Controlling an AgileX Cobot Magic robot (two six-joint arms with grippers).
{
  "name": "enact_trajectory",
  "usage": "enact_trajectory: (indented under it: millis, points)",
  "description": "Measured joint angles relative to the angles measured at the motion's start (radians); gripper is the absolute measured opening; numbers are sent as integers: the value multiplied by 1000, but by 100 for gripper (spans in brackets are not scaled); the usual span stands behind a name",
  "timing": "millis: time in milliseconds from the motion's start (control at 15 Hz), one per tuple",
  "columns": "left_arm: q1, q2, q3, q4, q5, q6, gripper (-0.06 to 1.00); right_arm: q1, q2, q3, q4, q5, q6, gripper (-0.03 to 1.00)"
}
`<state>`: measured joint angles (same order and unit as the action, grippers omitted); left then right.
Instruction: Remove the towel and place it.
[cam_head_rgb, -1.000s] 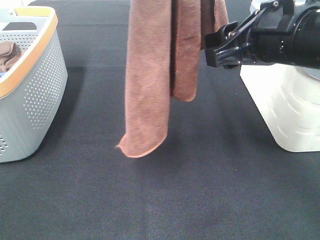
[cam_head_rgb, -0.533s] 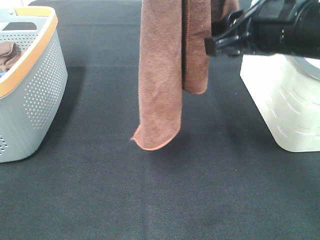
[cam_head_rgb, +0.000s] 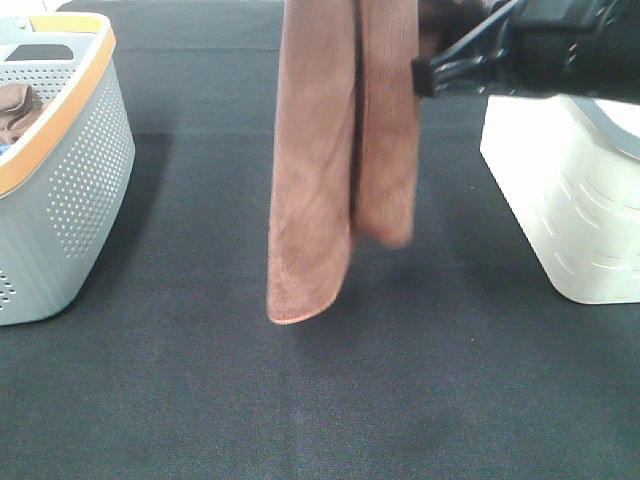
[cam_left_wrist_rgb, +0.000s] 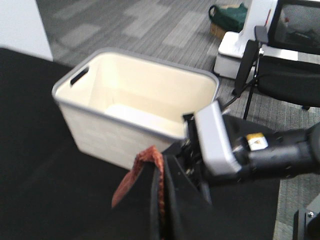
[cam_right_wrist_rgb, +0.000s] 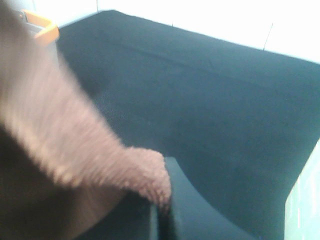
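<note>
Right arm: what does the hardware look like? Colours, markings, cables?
Right arm: black, tubular body, angular black fingers. The left wrist view shows a flat grey plate near its wrist and a small yellow-and-white label. Cables are too blurred to tell.

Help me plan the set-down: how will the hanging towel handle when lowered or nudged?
The towel hangs in limp folds, so likely floppy, crumpling on the table. Its blurred lower end suggests it swings easily, probably light.
</note>
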<state>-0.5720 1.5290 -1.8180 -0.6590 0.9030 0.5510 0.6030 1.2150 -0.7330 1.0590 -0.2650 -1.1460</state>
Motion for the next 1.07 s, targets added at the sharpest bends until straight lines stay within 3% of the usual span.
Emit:
enact_trajectory:
  millis: [333, 600, 800, 933, 1067]
  points:
    - [256, 0, 0, 9, 154, -242, 0, 0, -112, -2, 136, 38, -184, 0]
    - [284, 0, 0, 49, 226, -249, 0, 0, -119, -72, 302, 73, -408, 0]
    - [284, 0, 0, 109, 228, -251, 0, 0, -112, -110, 366, 91, -476, 0]
    - [284, 17, 0, 188, 228, -251, 0, 0, -71, -138, 382, 253, -501, 0]
    - [284, 35, 0, 245, 222, -251, 0, 0, -32, -140, 318, 419, -488, 0]
